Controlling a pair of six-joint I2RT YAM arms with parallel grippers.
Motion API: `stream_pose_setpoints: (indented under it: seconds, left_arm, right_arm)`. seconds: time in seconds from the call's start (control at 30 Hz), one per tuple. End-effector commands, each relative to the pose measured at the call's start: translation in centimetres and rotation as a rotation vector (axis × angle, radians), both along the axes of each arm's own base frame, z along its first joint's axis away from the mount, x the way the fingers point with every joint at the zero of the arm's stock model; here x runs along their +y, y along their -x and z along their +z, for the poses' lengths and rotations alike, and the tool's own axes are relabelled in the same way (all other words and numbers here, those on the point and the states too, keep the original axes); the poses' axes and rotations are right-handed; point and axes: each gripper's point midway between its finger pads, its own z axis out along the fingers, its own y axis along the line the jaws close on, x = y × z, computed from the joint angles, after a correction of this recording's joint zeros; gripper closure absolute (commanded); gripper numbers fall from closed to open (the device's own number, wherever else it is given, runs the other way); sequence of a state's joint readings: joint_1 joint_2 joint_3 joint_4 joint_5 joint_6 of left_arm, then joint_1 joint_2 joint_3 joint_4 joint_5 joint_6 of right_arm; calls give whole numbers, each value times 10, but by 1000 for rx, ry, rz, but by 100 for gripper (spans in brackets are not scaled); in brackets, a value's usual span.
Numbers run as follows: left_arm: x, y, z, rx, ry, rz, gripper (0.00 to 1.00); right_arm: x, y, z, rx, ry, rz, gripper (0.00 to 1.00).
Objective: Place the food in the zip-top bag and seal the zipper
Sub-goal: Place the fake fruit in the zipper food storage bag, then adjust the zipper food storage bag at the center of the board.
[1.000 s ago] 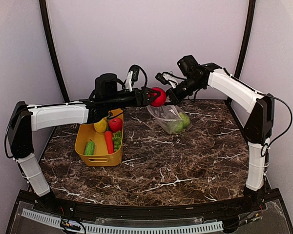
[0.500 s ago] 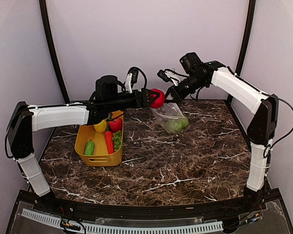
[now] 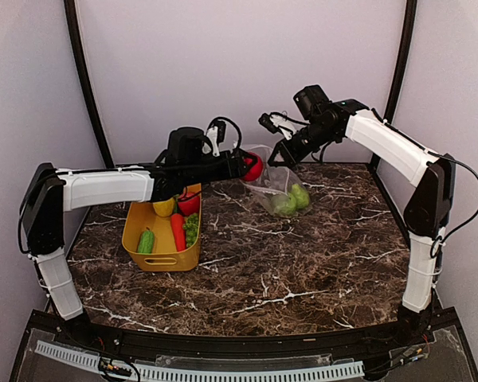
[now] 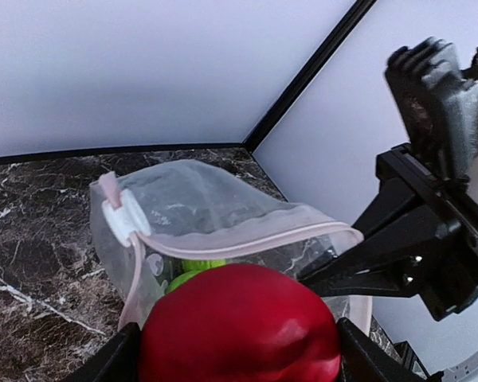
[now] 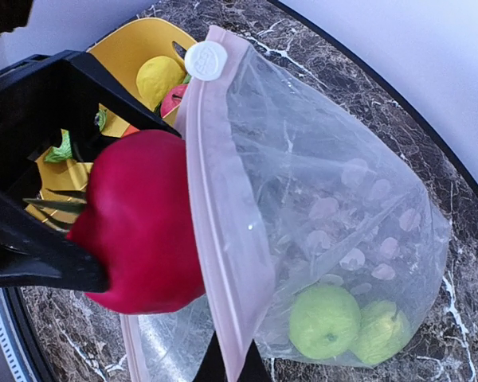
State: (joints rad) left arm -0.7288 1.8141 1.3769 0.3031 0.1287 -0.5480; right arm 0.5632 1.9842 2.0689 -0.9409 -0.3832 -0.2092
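Observation:
My left gripper [image 3: 251, 166] is shut on a red tomato [image 3: 253, 168], also in the left wrist view [image 4: 239, 322] and right wrist view [image 5: 139, 223], and holds it at the open mouth of the clear zip-top bag [image 3: 280, 187]. My right gripper [image 3: 280, 151] is shut on the bag's whitish-pink zipper strip [image 5: 223, 239] and holds the bag up by it. The white slider [image 5: 205, 59] sits at the strip's end. Two green round fruits [image 5: 325, 321] lie in the bag's bottom. More food lies in the yellow basket [image 3: 134, 231]: lemon [image 3: 164, 205], red apple [image 3: 189, 204], carrot [image 3: 178, 231], cucumber [image 3: 146, 240], leafy greens [image 3: 193, 228].
The basket stands at the left of the dark marble table [image 3: 303, 255]. Black frame posts [image 3: 84, 79] rise at the back corners against the pale walls.
My left gripper has moved the red tomato down at the bag's mouth. My right gripper has lifted the bag's top edge, so the mouth stands open beside the tomato.

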Motion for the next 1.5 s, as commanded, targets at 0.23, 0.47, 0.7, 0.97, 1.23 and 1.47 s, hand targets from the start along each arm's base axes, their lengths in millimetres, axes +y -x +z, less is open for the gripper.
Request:
stream_pose_setpoints:
  seconds: [0.23, 0.47, 0.7, 0.97, 1.23, 1.47]
  left_arm:
    - [-10, -21, 1, 74, 9, 66, 48]
    - [-18, -22, 8, 95, 24, 39, 21]
    - [-17, -19, 15, 91, 29, 33, 8]
    - [-8, -6, 57, -40, 79, 8, 9]
    - [20, 18, 84, -247, -82, -14, 11]
    - [74, 20, 36, -134, -296, 68, 10]
  right_arm:
    - [9, 13, 38, -81, -57, 30, 100]
    - [12, 13, 37, -94, -44, 31, 100]
    - [9, 9, 39, -113, -30, 9, 100]
    - [6, 3, 31, -115, -1, -12, 100]
    - [-29, -37, 35, -167, 36, -117, 100]
    - [-103, -95, 80, -402, 115, -295, 100]
